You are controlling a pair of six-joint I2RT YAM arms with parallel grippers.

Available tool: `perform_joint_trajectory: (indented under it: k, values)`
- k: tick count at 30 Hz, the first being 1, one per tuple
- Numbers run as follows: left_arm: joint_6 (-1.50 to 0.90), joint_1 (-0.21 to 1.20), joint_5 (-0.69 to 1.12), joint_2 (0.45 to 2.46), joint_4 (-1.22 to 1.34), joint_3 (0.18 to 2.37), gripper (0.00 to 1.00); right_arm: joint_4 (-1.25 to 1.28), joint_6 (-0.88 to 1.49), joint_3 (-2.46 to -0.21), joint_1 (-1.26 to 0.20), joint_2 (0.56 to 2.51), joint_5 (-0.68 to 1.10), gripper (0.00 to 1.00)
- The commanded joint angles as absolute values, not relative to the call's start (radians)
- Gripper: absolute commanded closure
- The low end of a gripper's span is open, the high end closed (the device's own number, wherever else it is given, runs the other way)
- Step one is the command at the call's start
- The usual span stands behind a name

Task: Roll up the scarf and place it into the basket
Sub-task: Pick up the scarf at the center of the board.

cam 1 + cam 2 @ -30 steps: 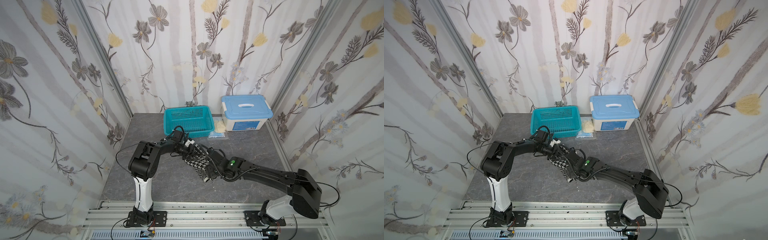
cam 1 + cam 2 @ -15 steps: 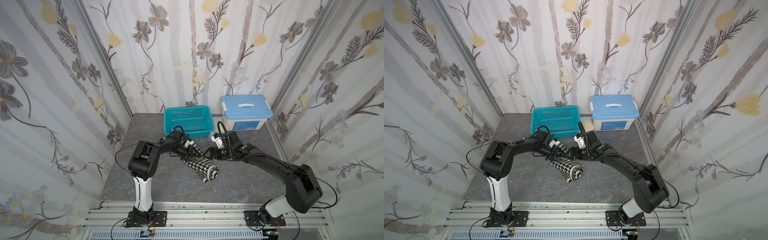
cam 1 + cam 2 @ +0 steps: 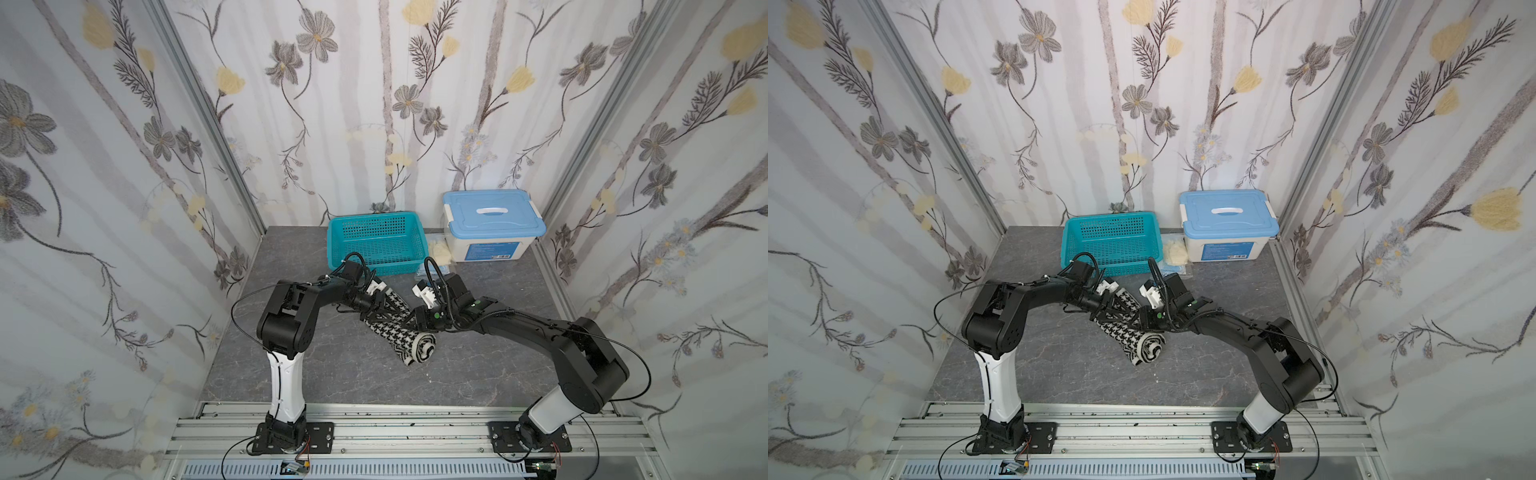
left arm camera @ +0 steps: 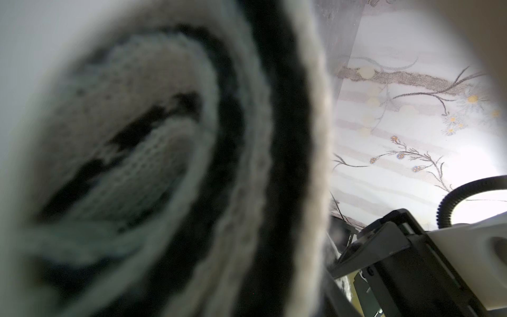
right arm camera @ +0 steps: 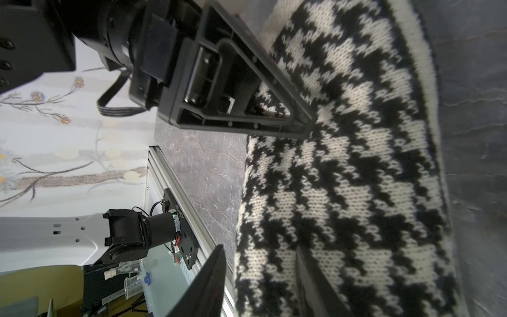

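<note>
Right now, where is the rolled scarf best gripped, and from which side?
Around the middle of the scarf, coming down from above with the jaws across the roll. It lies on its side, slanted on the table, its spiral end facing the front. Squeezing the round body likely holds the layers together, while pinching that end could unwind it.

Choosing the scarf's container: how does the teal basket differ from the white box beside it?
The basket is teal; the box is white. The basket has perforated grid walls, the box solid ones. The basket is open-topped; the box is shut under a light blue lid. Both are rectangular.
</note>
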State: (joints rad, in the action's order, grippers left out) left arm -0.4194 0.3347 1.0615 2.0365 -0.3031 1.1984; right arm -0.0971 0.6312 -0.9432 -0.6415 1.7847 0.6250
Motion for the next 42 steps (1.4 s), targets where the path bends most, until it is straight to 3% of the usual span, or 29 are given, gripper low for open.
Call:
perform_joint_trajectory:
  k: [1, 8, 12, 17, 21, 29, 42]
  values:
    - [-0.422, 0.331, 0.920, 2.053, -0.351, 1.194, 0.48, -0.041, 0.620, -0.919, -0.676, 1.825, 0.645, 0.62]
    - [-0.423, 0.330, 0.919, 2.046, -0.361, 1.198, 0.48, -0.107, 0.571, -0.821, -0.729, 1.897, 0.526, 0.67]
    - [-0.422, 0.331, 0.919, 2.042, -0.362, 1.193, 0.48, -0.113, 0.572, -0.803, -0.711, 1.851, 0.492, 0.60]
    - [-0.422, 0.330, 0.919, 2.043, -0.363, 1.189, 0.48, -0.247, 0.560, -0.978, -0.681, 1.783, 0.491, 0.38]
    - [-0.424, 0.330, 0.920, 2.052, -0.360, 1.196, 0.48, -0.309, 0.570, -1.093, -0.623, 1.740, 0.525, 0.30]
    - [-0.442, 0.330, 0.927, 2.058, -0.339, 1.206, 0.48, -0.408, 0.451, -1.154, -0.537, 1.883, 0.578, 0.24]
    - [-0.480, 0.334, 0.934, 2.023, -0.330, 1.221, 0.48, -0.402, 0.427, -1.167, -0.602, 2.059, 0.557, 0.21]
